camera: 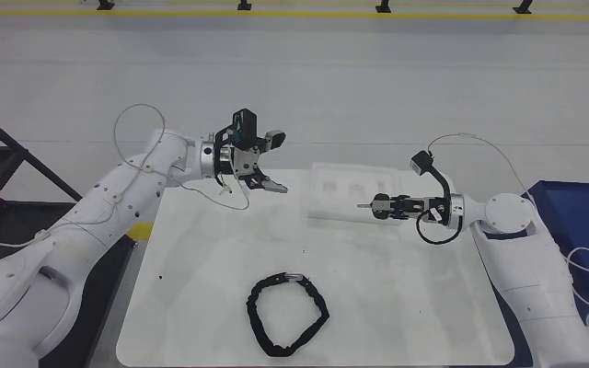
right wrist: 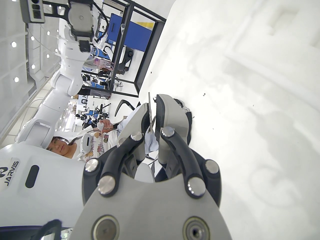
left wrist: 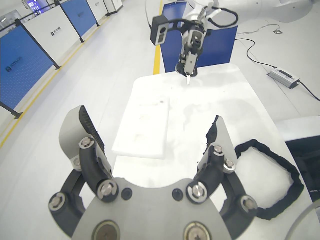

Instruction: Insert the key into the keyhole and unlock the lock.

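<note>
A black fabric-sleeved chain lock [camera: 286, 315] lies looped on the front middle of the white table [camera: 414, 304], its silver lock body [camera: 291, 276] at the far side of the loop. In the left wrist view part of the loop [left wrist: 277, 156] shows. My right gripper [camera: 379, 207] hovers over the table's right part, shut on a small metal key [camera: 362, 206] that points toward the left arm. The key blade [right wrist: 149, 106] sticks out between the pads. My left gripper [camera: 278, 163] hangs open over the table's far left corner, holding nothing [left wrist: 150, 131].
A white foam tray [camera: 339, 191] with shallow recesses lies at the back middle of the table, between the two grippers [left wrist: 143, 128]. A blue cabinet [camera: 561, 198] stands off the right edge and a dark frame [camera: 28, 170] off the left.
</note>
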`<move>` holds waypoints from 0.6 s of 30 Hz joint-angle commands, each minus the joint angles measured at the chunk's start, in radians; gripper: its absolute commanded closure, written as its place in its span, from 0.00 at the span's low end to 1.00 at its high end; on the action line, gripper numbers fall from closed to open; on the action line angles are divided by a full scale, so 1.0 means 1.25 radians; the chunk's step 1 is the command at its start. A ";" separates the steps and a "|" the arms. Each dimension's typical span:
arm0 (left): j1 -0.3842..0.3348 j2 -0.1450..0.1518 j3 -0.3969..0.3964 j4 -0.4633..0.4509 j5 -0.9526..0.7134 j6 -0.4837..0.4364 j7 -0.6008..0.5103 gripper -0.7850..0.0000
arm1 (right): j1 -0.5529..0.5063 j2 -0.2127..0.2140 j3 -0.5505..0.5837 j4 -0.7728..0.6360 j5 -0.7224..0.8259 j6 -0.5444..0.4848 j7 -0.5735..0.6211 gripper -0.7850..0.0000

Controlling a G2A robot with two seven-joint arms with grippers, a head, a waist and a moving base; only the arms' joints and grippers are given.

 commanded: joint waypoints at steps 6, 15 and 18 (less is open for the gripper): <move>0.080 0.005 0.037 -0.024 0.070 0.000 -0.004 0.00 | 0.000 0.000 0.000 0.000 0.000 0.000 0.000 1.00; 0.109 -0.021 0.127 -0.006 0.113 0.000 -0.041 0.00 | 0.000 0.000 0.000 0.000 0.000 0.000 0.000 1.00; 0.126 -0.033 0.132 -0.014 0.138 0.000 -0.072 0.00 | 0.000 0.000 0.000 0.000 0.000 0.000 0.000 1.00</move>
